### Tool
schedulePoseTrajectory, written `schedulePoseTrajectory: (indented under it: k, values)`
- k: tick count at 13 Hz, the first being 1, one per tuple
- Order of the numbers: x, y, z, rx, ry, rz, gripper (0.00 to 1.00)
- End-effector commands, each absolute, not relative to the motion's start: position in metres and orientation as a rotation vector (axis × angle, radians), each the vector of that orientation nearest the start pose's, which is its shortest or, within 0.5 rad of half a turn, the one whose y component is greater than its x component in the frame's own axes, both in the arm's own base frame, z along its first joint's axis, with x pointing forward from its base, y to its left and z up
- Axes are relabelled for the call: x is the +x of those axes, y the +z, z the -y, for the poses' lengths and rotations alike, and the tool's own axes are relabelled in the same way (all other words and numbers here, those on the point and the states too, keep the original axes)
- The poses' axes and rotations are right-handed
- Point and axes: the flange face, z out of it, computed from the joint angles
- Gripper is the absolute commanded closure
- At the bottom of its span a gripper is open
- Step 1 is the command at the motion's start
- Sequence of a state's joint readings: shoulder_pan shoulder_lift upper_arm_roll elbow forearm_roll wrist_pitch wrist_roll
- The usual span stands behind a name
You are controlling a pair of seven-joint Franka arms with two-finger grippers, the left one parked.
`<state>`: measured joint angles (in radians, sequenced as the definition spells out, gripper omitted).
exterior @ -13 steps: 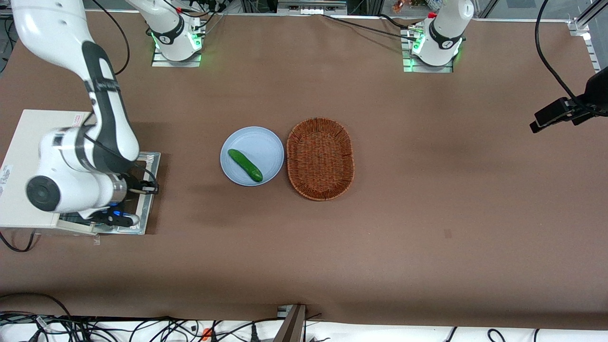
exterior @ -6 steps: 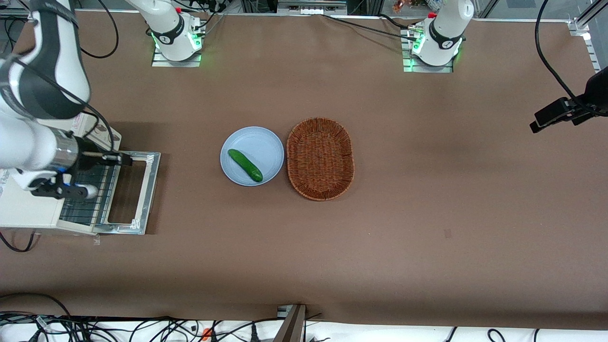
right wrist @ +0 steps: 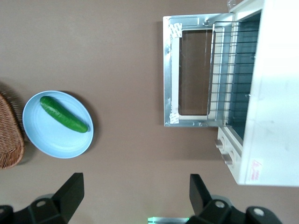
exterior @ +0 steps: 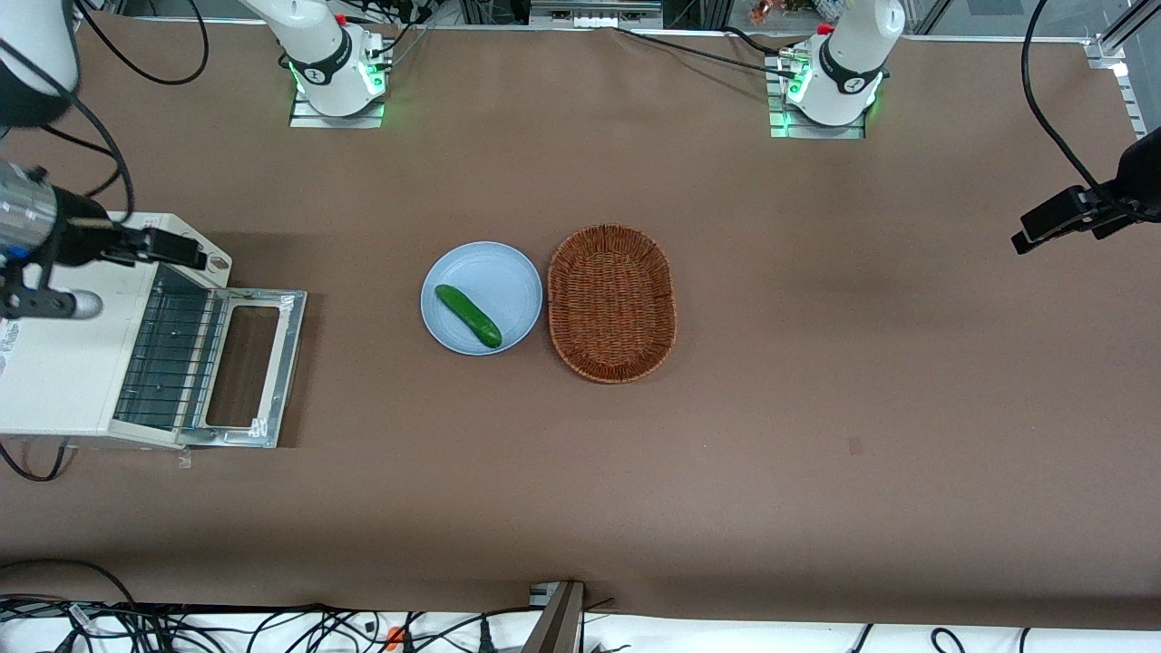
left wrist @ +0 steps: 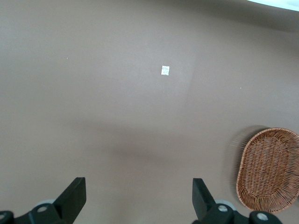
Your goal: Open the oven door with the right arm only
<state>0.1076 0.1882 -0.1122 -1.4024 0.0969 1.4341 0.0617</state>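
Note:
The cream-white oven [exterior: 54, 363] stands at the working arm's end of the table. Its oven door [exterior: 290, 363] lies folded down flat on the table in front of it, and the wire rack [exterior: 172, 354] inside shows. The right arm [exterior: 27, 54] reaches over the oven's edge that lies farther from the front camera. Its gripper [exterior: 181, 247] hangs above that corner, clear of the door. In the right wrist view the gripper [right wrist: 134, 193] is open with nothing between its fingers, high above the oven door [right wrist: 169, 84] and the oven [right wrist: 275, 116].
A light blue plate [exterior: 508, 272] with a green cucumber [exterior: 468, 316] sits mid-table, beside a wicker basket [exterior: 612, 304]. Both arm bases [exterior: 336, 73] stand at the table edge farthest from the front camera. The parked arm's black gripper juts in at its end of the table.
The right arm has lifted off the lowered door and swung up and away from the front camera, uncovering the door and rack. The door stays flat.

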Motion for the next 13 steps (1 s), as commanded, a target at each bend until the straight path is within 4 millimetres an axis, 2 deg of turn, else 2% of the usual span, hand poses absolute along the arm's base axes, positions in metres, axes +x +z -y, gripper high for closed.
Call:
schedulePoseTrajectory:
  k: [1, 3, 7, 10, 13]
  values:
    - [0.561, 0.621, -0.003, -3.064, 0.222, -0.087, 0.00]
    - [0.543, 0.643, 0.016, -3.062, 0.208, -0.114, 0.00]
    - [0.523, 0.655, 0.029, -3.100, 0.204, -0.104, 0.00]
    - [0.527, 0.657, 0.029, -3.103, 0.188, -0.012, 0.00]
    - [0.531, 0.661, 0.029, -3.107, 0.174, -0.026, 0.00]
